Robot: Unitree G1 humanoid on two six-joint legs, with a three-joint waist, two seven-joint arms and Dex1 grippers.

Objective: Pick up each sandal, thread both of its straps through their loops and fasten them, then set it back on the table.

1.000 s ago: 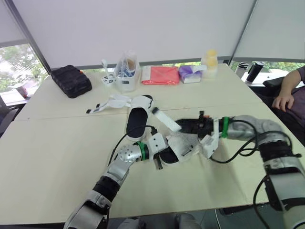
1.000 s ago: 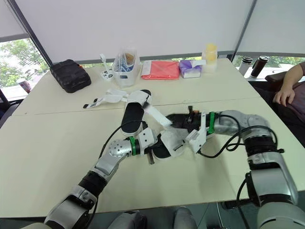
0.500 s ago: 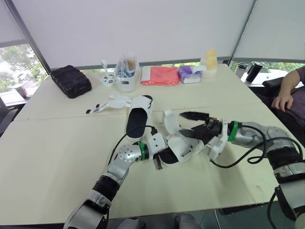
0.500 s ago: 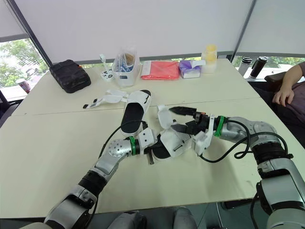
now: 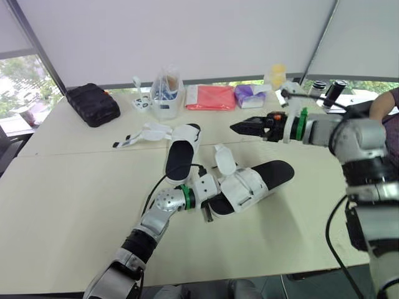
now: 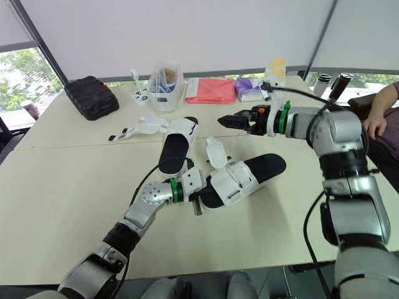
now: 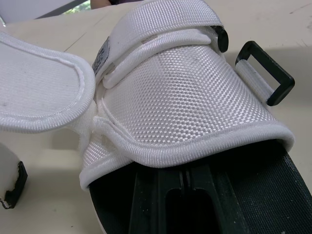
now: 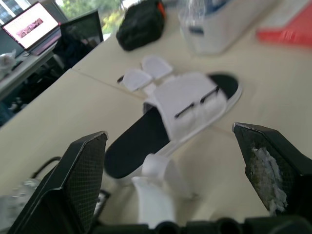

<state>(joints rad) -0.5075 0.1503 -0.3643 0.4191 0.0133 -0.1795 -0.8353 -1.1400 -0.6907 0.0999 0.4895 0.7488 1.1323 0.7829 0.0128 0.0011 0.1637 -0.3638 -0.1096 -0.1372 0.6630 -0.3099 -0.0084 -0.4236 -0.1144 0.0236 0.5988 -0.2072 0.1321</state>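
Observation:
The near sandal (image 5: 249,182), white with a black sole, lies on the table (image 5: 75,199). My left gripper (image 5: 207,205) is shut on its toe end. One white strap (image 5: 223,159) stands up loose beside the upper; the left wrist view shows that strap (image 7: 39,92), the fastened rear band (image 7: 185,92) and a black loop (image 7: 265,73). My right gripper (image 5: 235,128) hangs open above the table, beyond the sandal, its fingers (image 8: 73,185) wide apart and holding nothing. The second sandal (image 5: 181,152) lies farther back, its straps (image 5: 140,134) spread out to the left.
Along the far edge stand a black case (image 5: 93,106), a clear container (image 5: 165,93), a red packet (image 5: 210,98), a purple tissue pack (image 5: 249,96) and a yellow-lidded bottle (image 5: 274,76). A person's hand (image 5: 374,131) rests at the right edge by two dark flasks (image 5: 333,92).
My right gripper let go of the strap, opened, then rose up and back away from the near sandal. The strap sprang up loose. The left gripper and sandal stayed put.

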